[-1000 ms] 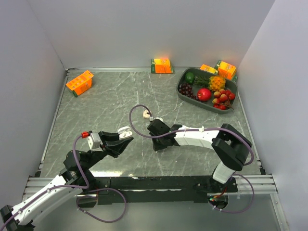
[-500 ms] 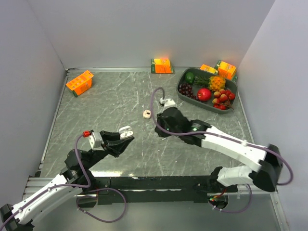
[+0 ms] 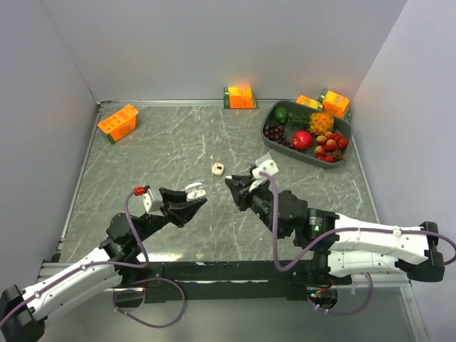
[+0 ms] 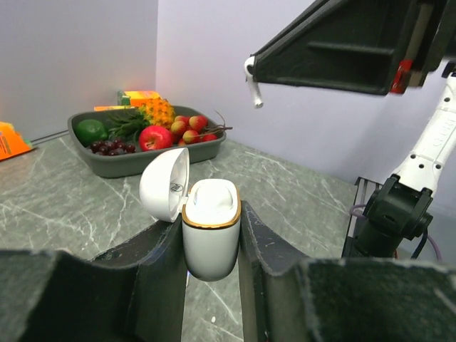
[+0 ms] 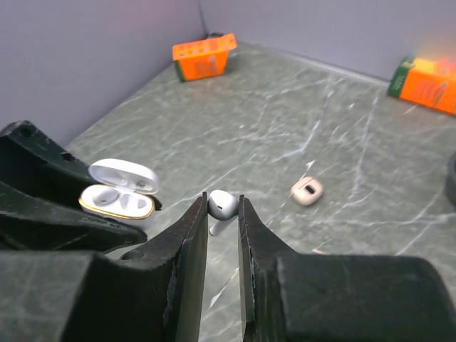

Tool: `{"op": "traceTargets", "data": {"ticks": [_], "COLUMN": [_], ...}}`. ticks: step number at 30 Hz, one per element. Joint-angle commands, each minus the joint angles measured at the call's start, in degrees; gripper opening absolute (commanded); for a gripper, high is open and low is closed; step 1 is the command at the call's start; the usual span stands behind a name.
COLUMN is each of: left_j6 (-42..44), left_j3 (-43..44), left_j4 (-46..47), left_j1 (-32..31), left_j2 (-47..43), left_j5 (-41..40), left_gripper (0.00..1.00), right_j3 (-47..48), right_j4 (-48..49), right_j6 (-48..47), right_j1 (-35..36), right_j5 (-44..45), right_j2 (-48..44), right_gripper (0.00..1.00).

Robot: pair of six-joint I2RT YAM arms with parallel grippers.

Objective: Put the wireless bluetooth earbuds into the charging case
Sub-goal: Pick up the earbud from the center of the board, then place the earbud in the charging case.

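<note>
Left gripper (image 4: pixel 211 241) clamped on open charging case (image 4: pixel 211 214), lid up; right gripper (image 5: pixel 221 211) pinching white earbud (image 5: pixel 222 203) near it; beige case (image 5: pixel 307 189) on tabletop (image 3: pixel 157 157).

I can read nothing: the mark inside the lid of the charging case (image 4: pixel 211 239) is blurred, and the print on the orange cartons (image 3: pixel 239 97) at the worktop's (image 3: pixel 164 149) far edge is too small.
</note>
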Motion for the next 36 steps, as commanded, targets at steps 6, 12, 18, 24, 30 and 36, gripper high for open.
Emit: {"op": "traceTargets", "data": {"ticks": [6, 12, 18, 24, 30, 36], "left_j6": [-1.16, -1.60, -1.78, -1.95, -2.13, -3.01], "left_j3": [2.31, 1.52, 1.26, 1.43, 1.43, 1.52], "left_j4": [11.02, 12.88, 12.88, 11.83, 11.82, 12.00], "left_j1": [-0.17, -0.18, -0.18, -0.18, -0.18, -0.18], "left_j2": [3.36, 3.89, 3.71, 3.36, 3.71, 4.59], "left_j5": [2.96, 4.28, 5.07, 5.43, 5.60, 6.13], "left_gripper": [0.01, 0.01, 0.01, 0.01, 0.01, 0.01], "right_j3": [-6.82, -7.79, -5.94, -5.42, -4.63, -4.01], "right_j4": [25.66, 31.84, 30.96, 31.22, 31.05, 30.08], "right_j6": [-13.41, -15.96, -15.26, -14.82, -14.56, -13.77], "right_j1": [6.23, 8.43, 9.40, 10.10, 10.28, 10.28], "right_j5": [10.12, 9.59, 6.95, 6.25, 5.29, 4.14], "right_j2": [0.17, 1.75, 4.38, 5.70, 6.49, 7.46], "right_gripper": [0.00, 0.00, 0.00, 0.00, 0.00, 0.00]}}
